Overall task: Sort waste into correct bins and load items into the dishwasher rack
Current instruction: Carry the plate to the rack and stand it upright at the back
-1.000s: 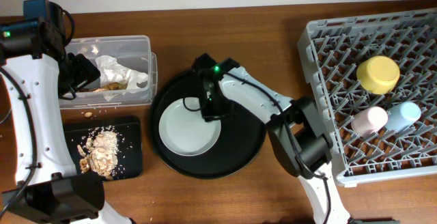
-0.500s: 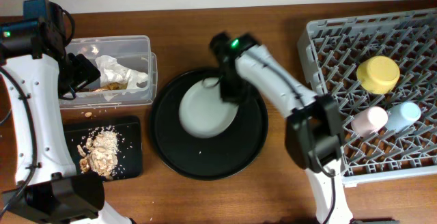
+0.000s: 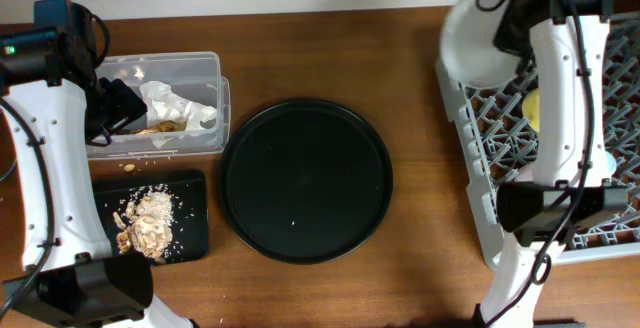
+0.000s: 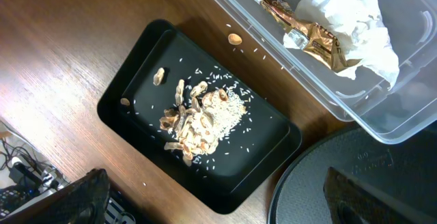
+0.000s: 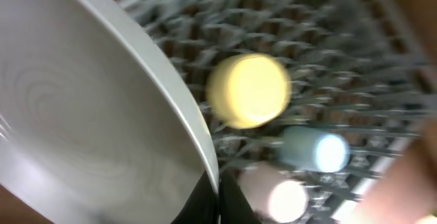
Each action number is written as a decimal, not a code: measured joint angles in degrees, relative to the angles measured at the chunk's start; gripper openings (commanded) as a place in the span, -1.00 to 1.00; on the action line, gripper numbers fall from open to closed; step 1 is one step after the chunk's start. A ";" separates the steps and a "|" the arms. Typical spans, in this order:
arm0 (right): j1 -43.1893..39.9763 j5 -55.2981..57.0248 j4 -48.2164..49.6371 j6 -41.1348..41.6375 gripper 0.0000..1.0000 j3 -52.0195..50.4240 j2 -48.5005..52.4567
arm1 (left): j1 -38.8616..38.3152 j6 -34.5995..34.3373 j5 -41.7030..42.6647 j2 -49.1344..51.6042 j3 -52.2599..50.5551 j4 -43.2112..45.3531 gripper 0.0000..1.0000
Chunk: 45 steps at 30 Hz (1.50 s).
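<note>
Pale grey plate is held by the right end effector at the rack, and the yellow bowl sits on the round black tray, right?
No: the yellow bowl sits in the dishwasher rack, as the right wrist view shows. The rest is right.

Counter (image 3: pixel 410 58): the tub (image 3: pixel 200 68) stands at left rear, with the wrapper (image 3: pixel 178 103) inside it. The flat tray (image 3: pixel 190 218) lies directly in front of the tub, carrying the scraps (image 3: pixel 145 223). The round tray (image 3: pixel 305 178) sits at centre, just right of both. The rack (image 3: pixel 480 178) is at right and holds the bowl (image 5: pixel 249 91), with a cup (image 5: pixel 314 149) and a second cup (image 5: pixel 276 197) beside it. The plate (image 3: pixel 475 38) is above the rack's left rear corner.
</note>
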 measured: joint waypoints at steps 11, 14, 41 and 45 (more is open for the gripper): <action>-0.42 14.53 12.31 -0.04 -0.92 -18.43 0.15 | 0.02 0.02 0.00 0.00 0.00 0.00 0.98; -0.42 15.52 14.14 -0.07 -0.92 -22.45 0.39 | 0.11 0.00 0.00 0.00 0.00 0.00 0.98; 5.55 -8.76 -2.58 0.09 1.00 -11.02 -13.03 | 0.11 0.00 0.00 0.00 0.00 0.00 0.98; 5.55 -14.08 -2.82 -1.68 0.99 -12.46 -23.21 | 0.11 0.00 0.00 0.00 0.00 0.00 0.98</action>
